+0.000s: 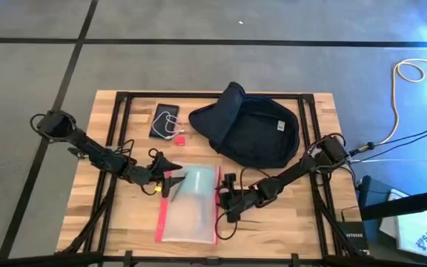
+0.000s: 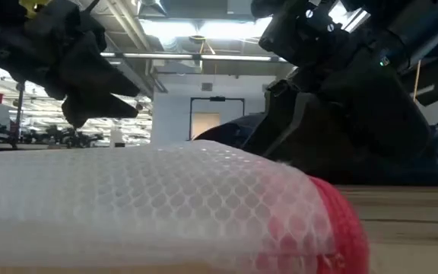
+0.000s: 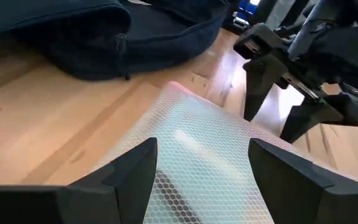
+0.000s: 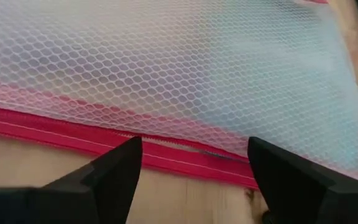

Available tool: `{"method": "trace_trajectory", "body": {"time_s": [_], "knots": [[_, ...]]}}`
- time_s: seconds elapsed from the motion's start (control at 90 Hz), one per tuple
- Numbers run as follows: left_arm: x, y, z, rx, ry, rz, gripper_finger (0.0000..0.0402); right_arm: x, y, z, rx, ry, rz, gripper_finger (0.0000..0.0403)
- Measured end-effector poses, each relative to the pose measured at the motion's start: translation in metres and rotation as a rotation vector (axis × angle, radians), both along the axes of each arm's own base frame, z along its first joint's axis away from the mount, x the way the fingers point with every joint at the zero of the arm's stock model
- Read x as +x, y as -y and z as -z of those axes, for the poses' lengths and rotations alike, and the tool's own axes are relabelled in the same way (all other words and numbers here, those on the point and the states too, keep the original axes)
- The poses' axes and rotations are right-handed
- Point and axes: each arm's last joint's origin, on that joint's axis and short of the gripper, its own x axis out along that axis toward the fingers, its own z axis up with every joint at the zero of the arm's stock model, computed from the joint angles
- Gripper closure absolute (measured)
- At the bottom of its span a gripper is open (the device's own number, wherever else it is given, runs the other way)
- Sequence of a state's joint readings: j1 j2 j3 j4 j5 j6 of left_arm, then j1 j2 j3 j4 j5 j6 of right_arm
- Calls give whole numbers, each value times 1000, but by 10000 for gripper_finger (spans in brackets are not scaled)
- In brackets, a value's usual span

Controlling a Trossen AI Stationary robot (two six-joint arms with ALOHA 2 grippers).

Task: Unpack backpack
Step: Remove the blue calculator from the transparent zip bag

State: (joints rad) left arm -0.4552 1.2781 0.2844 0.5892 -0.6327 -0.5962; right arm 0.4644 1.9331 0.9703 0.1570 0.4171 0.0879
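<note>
High view: my left gripper [image 1: 167, 172] sits at the pouch's [image 1: 191, 204] left edge, frame centre, fingers spread; my right gripper [image 1: 224, 194] is at its right red edge. The backpack [image 1: 250, 126] lies upper centre, open; its small white label is unreadable.

Low view: pouch mesh fills the foreground.

Left wrist view: fingers [image 3: 129, 168] apart over the mesh.

Right wrist view: fingers [image 4: 120, 168] spread above the red zipper [image 4: 104, 140].

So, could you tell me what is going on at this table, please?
Both arms are working over a clear mesh pouch with red zip edges, lying on the wooden table. The left gripper and right gripper hover at opposite sides, fingers open. The backpack lies behind, beside a phone.
</note>
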Motion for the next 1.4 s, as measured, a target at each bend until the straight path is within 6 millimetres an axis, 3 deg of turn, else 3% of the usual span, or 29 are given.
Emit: {"method": "trace_trajectory", "body": {"time_s": [0.622, 1.4], "knots": [[5, 11, -13, 9, 49, 46, 163, 0, 0, 0, 0, 0, 0, 127], [4, 11, -11, 59, 18, 58, 163, 0, 0, 0, 0, 1, 0, 127]]}}
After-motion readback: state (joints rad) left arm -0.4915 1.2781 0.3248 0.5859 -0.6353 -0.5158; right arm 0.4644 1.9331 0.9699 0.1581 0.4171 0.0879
